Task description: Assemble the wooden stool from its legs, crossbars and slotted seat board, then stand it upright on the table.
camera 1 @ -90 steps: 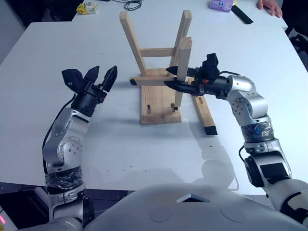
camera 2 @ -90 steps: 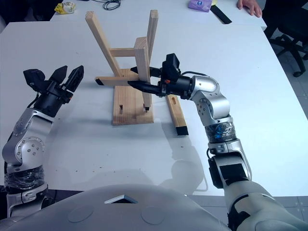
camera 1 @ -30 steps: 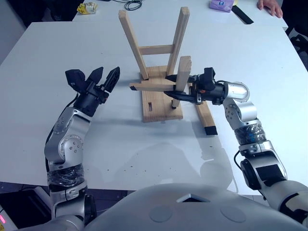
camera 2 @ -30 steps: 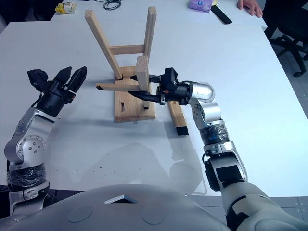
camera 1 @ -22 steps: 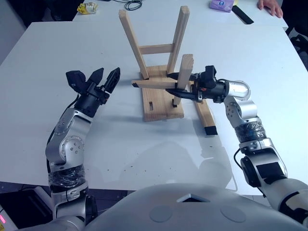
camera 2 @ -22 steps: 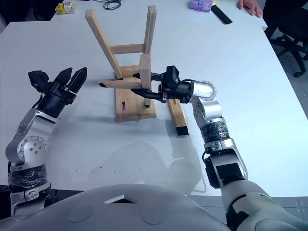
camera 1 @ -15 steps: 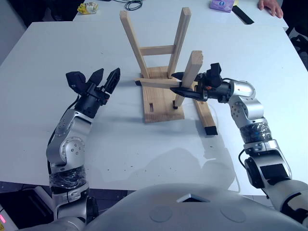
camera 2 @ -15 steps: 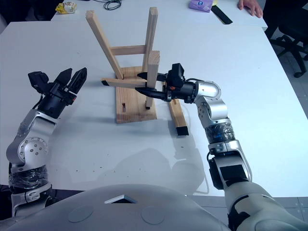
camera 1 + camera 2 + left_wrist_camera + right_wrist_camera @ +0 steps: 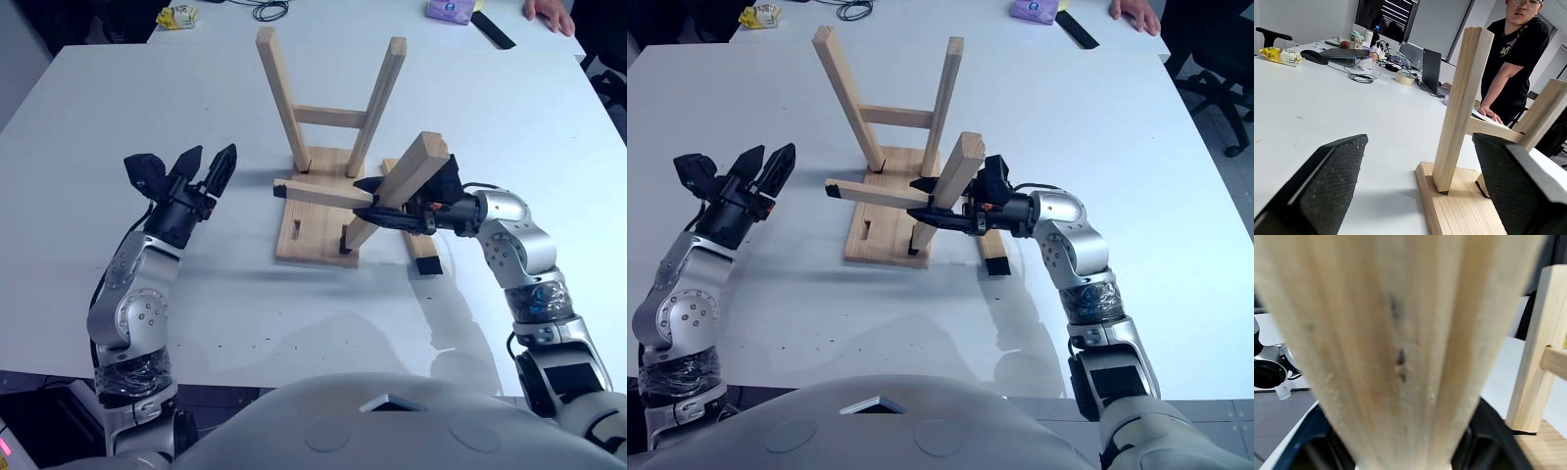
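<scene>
Right now the pale wooden slotted seat board (image 9: 315, 223) lies flat on the white table (image 9: 490, 108). Two square wooden legs stand in its far slots: the left far leg (image 9: 282, 98) and the right far leg (image 9: 374, 106) lean towards each other at the base and are joined by a short wooden upper crossbar (image 9: 331, 117).

The right gripper (image 9: 380, 199) is clamped on a third square wooden leg, the tilted leg (image 9: 409, 174). It slants up towards the robot's right, and its lower end meets the seat board at the near right corner; whether it sits in the slot cannot be told. A lower crossbar (image 9: 318, 192) with a dark tip runs from that leg by the gripper out to the robot's left, above the board.

A fourth wooden leg with a black end cap, the loose leg (image 9: 422, 247), lies flat on the table just beside the board's right edge, under the right arm.

The left gripper (image 9: 206, 164) hangs above the table to the left of the board, well apart from it, with its black fingers spread wide and holding nothing.
</scene>
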Robot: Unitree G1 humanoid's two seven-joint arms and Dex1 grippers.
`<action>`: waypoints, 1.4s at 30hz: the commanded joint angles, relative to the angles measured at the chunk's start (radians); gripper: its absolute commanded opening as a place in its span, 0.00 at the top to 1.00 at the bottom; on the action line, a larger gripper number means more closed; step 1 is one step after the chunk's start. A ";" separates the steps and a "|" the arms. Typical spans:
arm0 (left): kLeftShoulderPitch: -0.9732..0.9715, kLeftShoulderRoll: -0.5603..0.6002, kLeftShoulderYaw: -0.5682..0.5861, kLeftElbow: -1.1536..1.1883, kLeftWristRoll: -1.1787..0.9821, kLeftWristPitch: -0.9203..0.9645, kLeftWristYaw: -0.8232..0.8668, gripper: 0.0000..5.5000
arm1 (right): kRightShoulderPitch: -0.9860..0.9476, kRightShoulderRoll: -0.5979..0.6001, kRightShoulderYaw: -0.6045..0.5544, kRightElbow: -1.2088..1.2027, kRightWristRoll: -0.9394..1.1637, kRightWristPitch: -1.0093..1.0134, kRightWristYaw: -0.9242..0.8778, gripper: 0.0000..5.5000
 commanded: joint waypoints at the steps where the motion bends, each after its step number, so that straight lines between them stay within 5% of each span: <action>1: 0.015 -0.006 0.011 -0.021 -0.005 0.003 0.016 0.28 | -0.053 -0.003 -0.022 0.007 -0.029 0.013 -0.037 0.64; 42: 0.113 -0.084 0.006 -0.089 0.008 -0.045 0.061 0.28 | -0.001 -0.052 0.051 -0.057 -0.133 -0.007 -0.119 0.64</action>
